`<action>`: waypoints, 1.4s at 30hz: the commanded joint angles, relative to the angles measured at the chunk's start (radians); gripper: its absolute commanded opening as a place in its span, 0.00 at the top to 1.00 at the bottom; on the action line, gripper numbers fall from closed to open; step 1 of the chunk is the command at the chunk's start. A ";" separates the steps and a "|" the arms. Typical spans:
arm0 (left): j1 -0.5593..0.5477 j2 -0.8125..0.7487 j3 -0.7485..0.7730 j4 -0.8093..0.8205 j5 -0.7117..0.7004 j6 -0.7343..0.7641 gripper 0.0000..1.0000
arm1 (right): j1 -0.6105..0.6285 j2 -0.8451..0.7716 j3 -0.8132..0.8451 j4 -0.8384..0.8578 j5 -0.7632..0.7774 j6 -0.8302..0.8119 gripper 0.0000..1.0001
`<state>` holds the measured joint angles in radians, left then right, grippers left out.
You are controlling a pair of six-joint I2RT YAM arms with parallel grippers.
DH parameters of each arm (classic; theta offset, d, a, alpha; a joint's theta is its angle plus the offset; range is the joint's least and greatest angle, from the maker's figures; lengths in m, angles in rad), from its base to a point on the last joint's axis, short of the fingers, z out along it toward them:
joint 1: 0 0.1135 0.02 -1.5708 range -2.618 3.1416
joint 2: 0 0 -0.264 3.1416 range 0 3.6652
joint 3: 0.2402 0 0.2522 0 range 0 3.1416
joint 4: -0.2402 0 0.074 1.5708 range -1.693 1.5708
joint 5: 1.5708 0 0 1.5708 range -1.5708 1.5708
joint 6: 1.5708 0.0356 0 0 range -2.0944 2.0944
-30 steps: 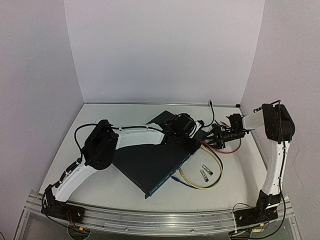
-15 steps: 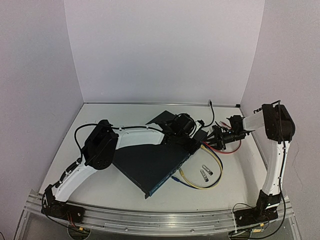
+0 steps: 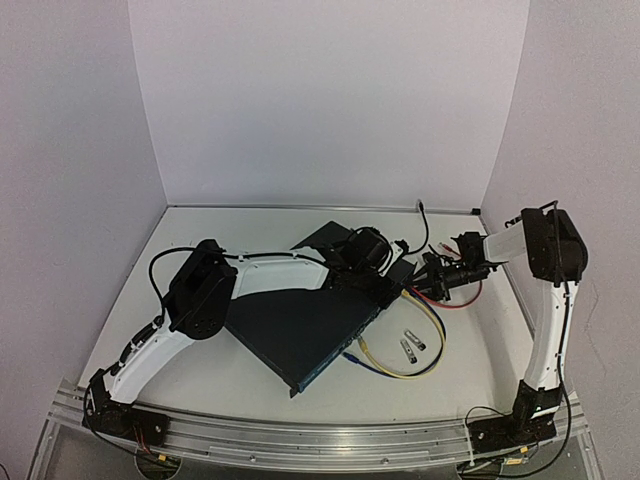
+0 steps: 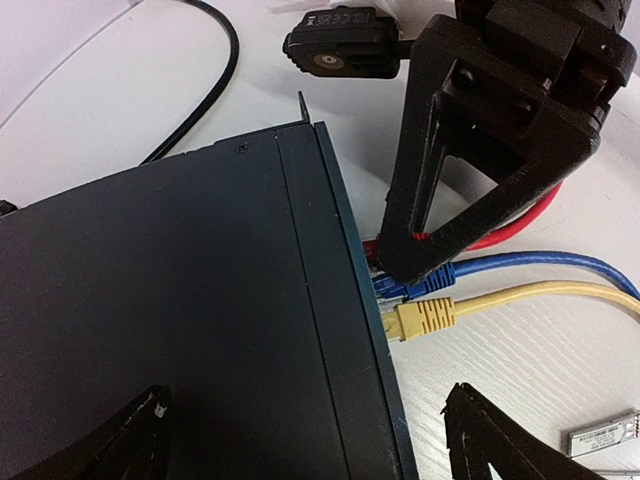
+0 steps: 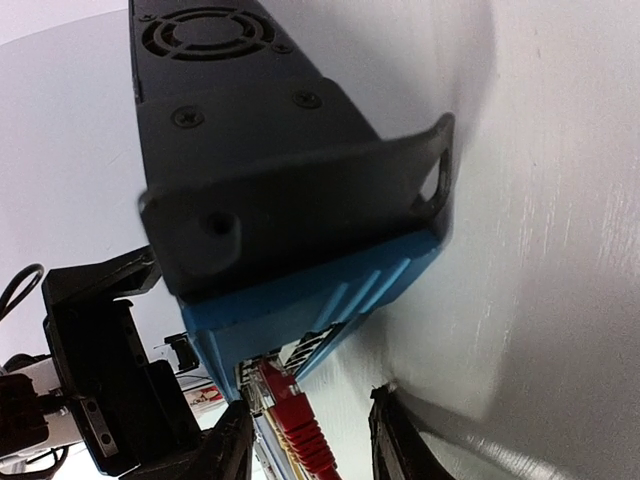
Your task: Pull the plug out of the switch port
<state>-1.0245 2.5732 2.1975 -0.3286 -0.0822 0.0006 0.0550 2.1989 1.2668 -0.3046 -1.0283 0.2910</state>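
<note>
switch (image 3: 300, 325): flat mid-table, socket face toward the right arm | red plug (image 5: 290, 412): seated in its socket, beside blue plug (image 4: 400, 288) and yellow plug (image 4: 420, 318) | right gripper (image 5: 305, 445): fingers spread either side of red plug, not clamped | left gripper (image 4: 300, 440): spread wide above switch's socket edge

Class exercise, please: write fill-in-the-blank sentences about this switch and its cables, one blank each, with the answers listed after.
1. In the left wrist view, the plug just below the blue plug in the switch is ____.
2. In the right wrist view, the plug between the right end effector's fingers is ____.
3. ____ small silver modules lie on the table.
4. The left end effector's jaws stand ____.
Missing words: yellow; red; two; open.
</note>
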 commanded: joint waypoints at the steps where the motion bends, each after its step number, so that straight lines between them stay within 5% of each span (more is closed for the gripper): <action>1: 0.003 0.039 -0.024 -0.026 0.014 -0.012 0.06 | 0.014 0.028 0.025 -0.001 0.011 0.013 0.63; 9: 0.003 0.042 -0.023 -0.024 0.018 -0.013 0.06 | 0.017 0.036 0.035 0.022 0.023 0.059 0.71; 18: 0.003 0.048 -0.027 -0.029 0.006 -0.004 0.06 | 0.018 0.033 0.031 0.052 0.024 0.105 0.99; 42: 0.038 0.040 -0.080 -0.021 0.021 -0.039 0.07 | -0.047 -0.019 -0.083 0.090 -0.108 0.012 1.00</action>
<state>-1.0069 2.5748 2.1579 -0.2396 -0.0785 -0.0013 0.0069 2.2009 1.1838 -0.2059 -1.1245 0.3126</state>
